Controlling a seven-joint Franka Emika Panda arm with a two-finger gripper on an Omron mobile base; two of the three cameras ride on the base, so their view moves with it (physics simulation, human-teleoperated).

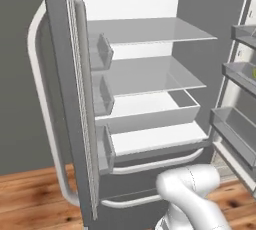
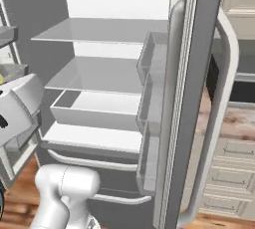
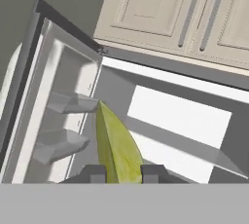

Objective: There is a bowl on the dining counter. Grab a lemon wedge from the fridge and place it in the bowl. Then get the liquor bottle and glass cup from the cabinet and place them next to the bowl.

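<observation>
No readable text, labels, brands, numbers or signs in any view.
Checked the tall dark-grey fridge point(image 1: 65, 74) with white shelved interior, its door bins, the cream panelled cabinets point(image 3: 185, 13) and the yellow-green lemon wedge point(image 3: 115, 145): all surfaces plain, no markings legible.

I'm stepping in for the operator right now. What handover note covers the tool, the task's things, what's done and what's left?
Tool: shut on the lemon wedge, which stands up between its fingertips in the hand view.
Fridge: both doors open, white shelves bare in the base views.
Done: wedge grasped.
Left: carry the wedge to the bowl on the dining counter and drop it in, then fetch the liquor bottle and glass cup from the cabinet and set them beside the bowl.
</observation>
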